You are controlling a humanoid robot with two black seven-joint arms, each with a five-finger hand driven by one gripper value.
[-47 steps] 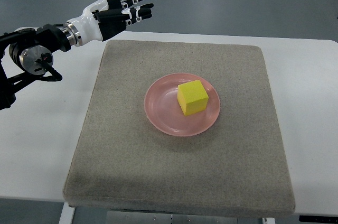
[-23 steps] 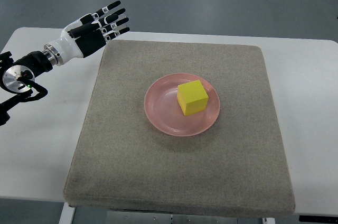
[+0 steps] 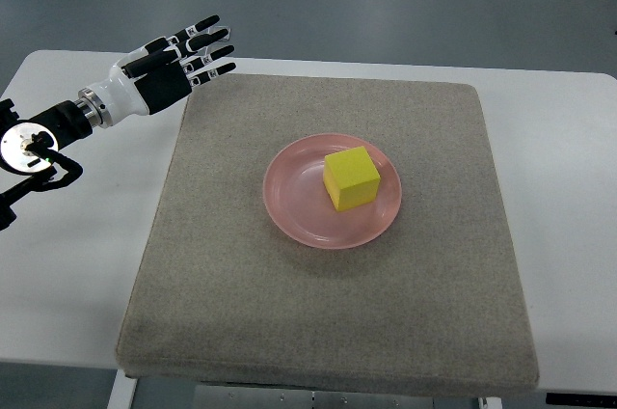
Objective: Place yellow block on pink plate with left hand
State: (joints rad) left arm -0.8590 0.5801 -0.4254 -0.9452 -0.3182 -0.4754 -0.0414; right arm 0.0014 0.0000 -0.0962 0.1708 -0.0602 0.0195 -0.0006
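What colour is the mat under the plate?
Greyish-beige felt mat, under the pink round plate; top view.

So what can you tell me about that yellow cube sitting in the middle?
The yellow cube-shaped block looks like matte foam or painted wood, plain on every visible face, with crisp edges. It stands flat, turned slightly askew, a little right of centre inside the shallow round pink plate, which is the only thing touching it. The plate lies on a grey fabric mat. The left robot hand is well away at the mat's far left corner, fingers spread, holding nothing.
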